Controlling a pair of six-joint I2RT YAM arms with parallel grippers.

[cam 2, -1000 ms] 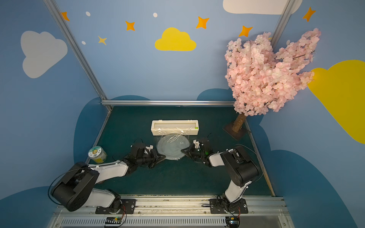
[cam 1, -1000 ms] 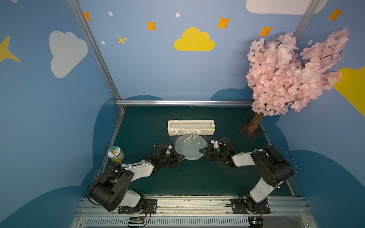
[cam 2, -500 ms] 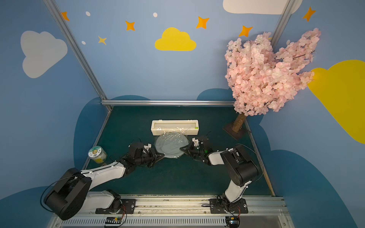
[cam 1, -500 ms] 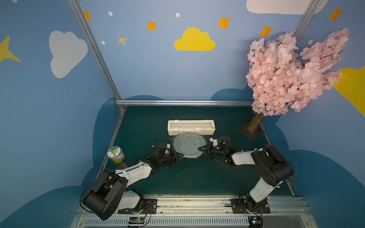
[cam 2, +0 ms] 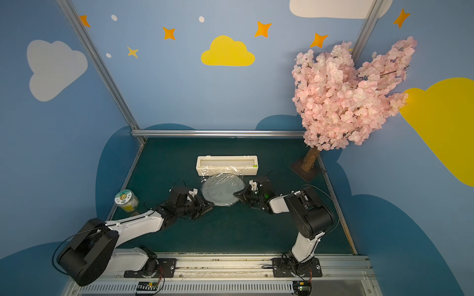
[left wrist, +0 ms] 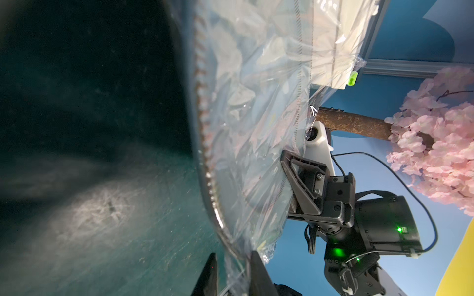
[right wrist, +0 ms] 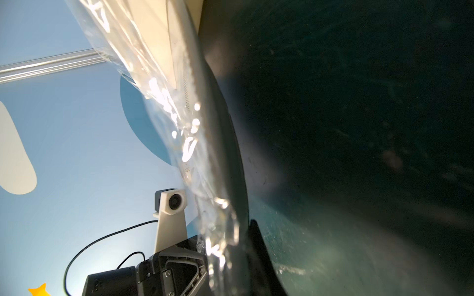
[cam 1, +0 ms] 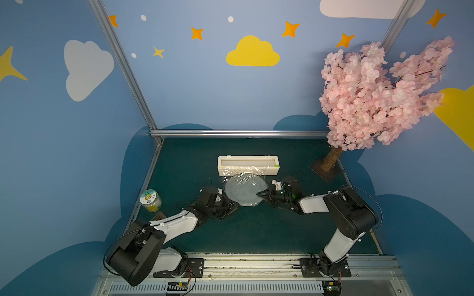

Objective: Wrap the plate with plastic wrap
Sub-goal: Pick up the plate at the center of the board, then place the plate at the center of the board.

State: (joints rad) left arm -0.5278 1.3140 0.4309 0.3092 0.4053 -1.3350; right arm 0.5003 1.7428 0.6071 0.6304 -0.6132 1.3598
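The pale grey plate (cam 1: 243, 191) (cam 2: 221, 192) is held up above the green mat in front of the cream dispenser box (cam 1: 247, 165). Wrinkled plastic wrap (cam 1: 241, 176) (left wrist: 256, 107) runs from the box over the plate. My left gripper (cam 1: 234, 205) (left wrist: 233, 253) straddles the plate's near-left rim and bunched film. Its jaws stand slightly apart, with mat showing beside one finger. My right gripper (cam 1: 259, 196) (right wrist: 241, 225) is shut on the plate's right rim, film pinched against it. One of its fingers (right wrist: 256, 243) shows under the rim; the other is hidden behind film.
A small jar (cam 1: 150, 200) stands near the left wall. A pink blossom tree (cam 1: 379, 97) on a brown base (cam 1: 324, 167) fills the back right corner. Blue walls and metal rails close in the mat on three sides.
The left arm's elbow has swung lower and outward, and the left jaws have parted a little at the rim. Plate, wrap and right arm stay much as they were.
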